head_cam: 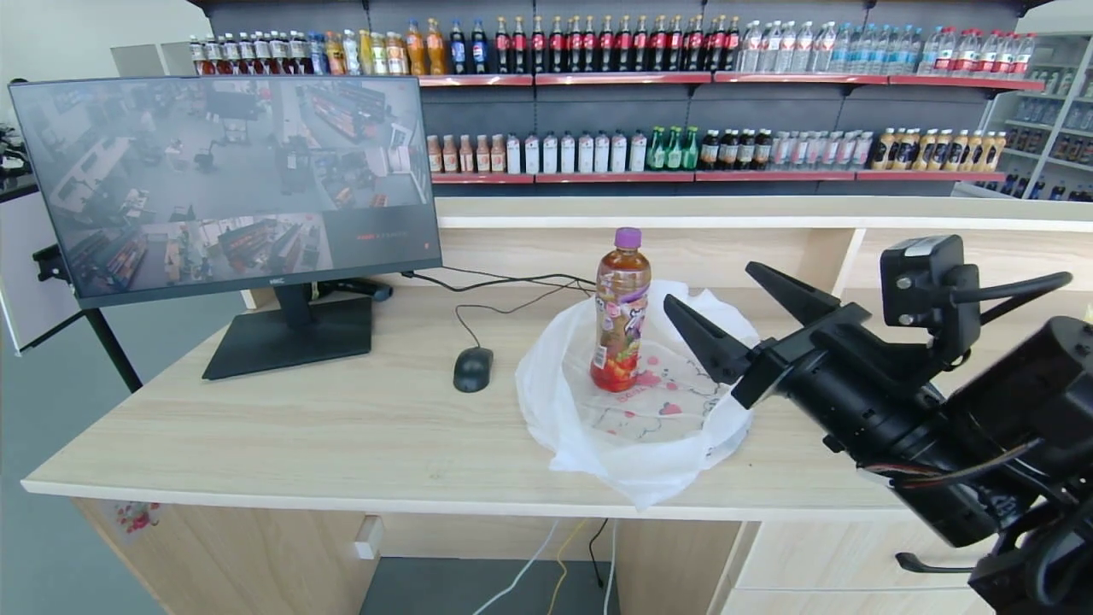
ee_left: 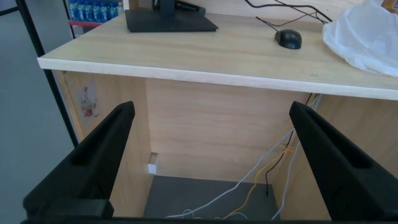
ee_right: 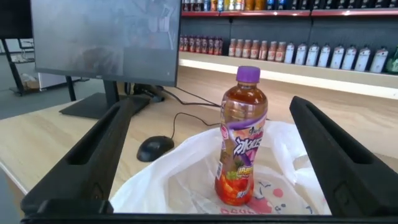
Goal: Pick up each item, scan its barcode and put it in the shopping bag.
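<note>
In the head view, a bottle [head_cam: 621,312] with a purple cap and orange-red drink stood upright on the wooden tabletop [head_cam: 299,427]. It stood on the white shopping bag [head_cam: 564,418], which lay flattened and spread out under it, near the front edge of the tabletop. The right hand [head_cam: 708,283] hung in the air just to the right of the bottle, and its two black fingers were spread wide, with nothing between them. It did not touch the bottle or the shopping bag. A black mouse [head_cam: 472,369] lay to the left of the shopping bag, a little apart from it. Further left stood a monitor [head_cam: 222,179] on a flat black foot. Behind the tabletop, shelves [head_cam: 683,77] carried rows of drink bottles.

In the left wrist view, the left hand [ee_left: 211,107] was lower than the tabletop edge and faced the front panel of the desk. Its fingers were wide apart and held nothing. Above it, the mouse, the foot of the monitor and one corner of the shopping bag lay on the tabletop. Thin cables [ee_left: 273,168] hung down under the tabletop.

In the right wrist view, the bottle stood upright between the two spread fingers of the right hand, but farther off, not in contact with them. The shopping bag lay around the base of the bottle, and the mouse lay beside the bag, with the monitor behind it.
</note>
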{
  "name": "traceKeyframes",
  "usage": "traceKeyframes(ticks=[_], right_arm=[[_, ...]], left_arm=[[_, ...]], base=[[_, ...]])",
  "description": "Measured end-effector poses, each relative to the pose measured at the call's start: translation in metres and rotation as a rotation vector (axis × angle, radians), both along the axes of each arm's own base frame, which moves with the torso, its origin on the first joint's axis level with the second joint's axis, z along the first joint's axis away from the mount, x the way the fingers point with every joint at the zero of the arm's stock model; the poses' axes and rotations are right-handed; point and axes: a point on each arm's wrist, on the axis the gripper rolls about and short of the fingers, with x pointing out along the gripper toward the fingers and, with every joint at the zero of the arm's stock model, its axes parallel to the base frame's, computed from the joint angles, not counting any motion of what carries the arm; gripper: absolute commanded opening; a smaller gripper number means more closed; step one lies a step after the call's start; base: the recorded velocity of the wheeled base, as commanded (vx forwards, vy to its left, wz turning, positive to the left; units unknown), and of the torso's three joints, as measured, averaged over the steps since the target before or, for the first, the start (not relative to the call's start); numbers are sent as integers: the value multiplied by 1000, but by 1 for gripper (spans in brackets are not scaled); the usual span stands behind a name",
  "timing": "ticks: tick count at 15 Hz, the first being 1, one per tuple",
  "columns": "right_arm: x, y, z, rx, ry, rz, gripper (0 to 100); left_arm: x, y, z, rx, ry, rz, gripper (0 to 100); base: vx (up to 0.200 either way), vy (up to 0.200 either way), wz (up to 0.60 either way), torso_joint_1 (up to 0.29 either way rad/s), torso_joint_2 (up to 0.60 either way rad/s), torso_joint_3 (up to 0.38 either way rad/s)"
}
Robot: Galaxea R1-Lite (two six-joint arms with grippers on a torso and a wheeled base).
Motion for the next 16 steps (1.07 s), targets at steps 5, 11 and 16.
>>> traceKeyframes(ticks=[5,11,16], right_arm=[[-8,-6,7,14,-20,-3,100],[-16,-12,5,6,-8,-5,100],[-16,-13,5,7,-9,-9,100]], left_arm=[[0,0,0,1,0,0,100],[0,0,0,1,0,0,100],[0,0,0,7,0,0,100]], base=[[0,0,0,0,0,0],[0,0,0,0,0,0],[0,-80,0,1,0,1]])
